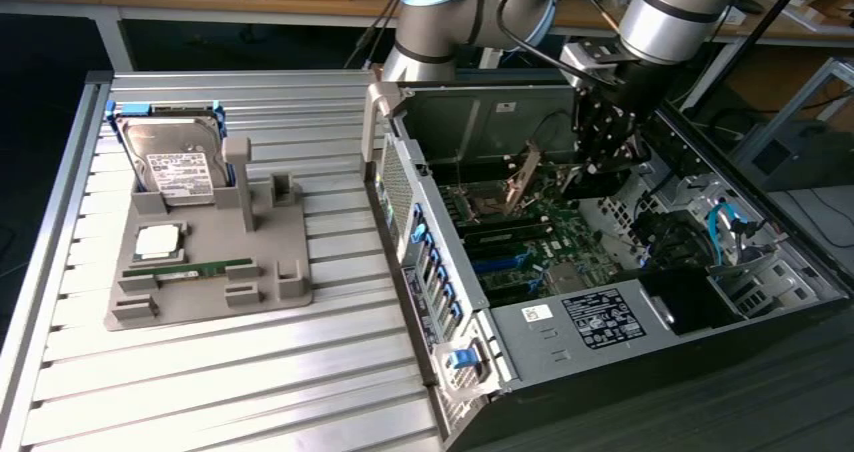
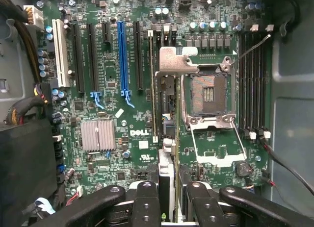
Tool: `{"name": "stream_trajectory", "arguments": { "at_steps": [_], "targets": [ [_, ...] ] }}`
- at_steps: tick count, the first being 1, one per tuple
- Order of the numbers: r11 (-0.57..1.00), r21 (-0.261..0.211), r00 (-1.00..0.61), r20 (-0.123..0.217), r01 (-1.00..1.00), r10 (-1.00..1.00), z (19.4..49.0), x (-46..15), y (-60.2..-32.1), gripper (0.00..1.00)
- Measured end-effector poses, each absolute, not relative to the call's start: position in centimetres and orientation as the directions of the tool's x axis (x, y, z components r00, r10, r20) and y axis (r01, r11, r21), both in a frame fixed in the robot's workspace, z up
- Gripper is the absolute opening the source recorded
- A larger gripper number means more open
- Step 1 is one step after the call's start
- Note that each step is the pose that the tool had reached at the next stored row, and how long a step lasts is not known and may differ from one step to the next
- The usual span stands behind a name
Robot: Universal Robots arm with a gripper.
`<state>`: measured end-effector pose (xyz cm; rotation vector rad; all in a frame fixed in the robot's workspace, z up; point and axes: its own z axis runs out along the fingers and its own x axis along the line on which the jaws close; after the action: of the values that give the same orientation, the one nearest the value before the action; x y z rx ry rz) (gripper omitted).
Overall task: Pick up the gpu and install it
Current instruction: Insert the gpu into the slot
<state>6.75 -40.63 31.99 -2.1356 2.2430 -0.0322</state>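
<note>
Gripper (image 2: 167, 197) pinches the gpu (image 2: 167, 138) edge-on between its fingers (image 2: 147, 202), over the motherboard (image 2: 113, 104) mid-frame in my wrist view. Exterior view adds the open computer case (image 1: 561, 372) and, at left, the tray (image 1: 214, 272) with the hard drive (image 1: 174, 157).

Hard drive (image 1: 174, 162), grey fixture tray (image 1: 207, 272), slatted table (image 1: 200, 382), memory stick (image 1: 187, 270)

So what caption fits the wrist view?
Gripper holds the gpu edge-on above the motherboard.
</note>
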Motion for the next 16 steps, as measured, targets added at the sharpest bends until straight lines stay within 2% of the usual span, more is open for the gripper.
{"name": "stream_trajectory", "arguments": {
  "at_steps": [16],
  "targets": [
    [0.049, -0.046, -0.049, -0.018, -0.998, -0.999, 32.0, 4.6, -41.3, 0.27]
  ]
}}
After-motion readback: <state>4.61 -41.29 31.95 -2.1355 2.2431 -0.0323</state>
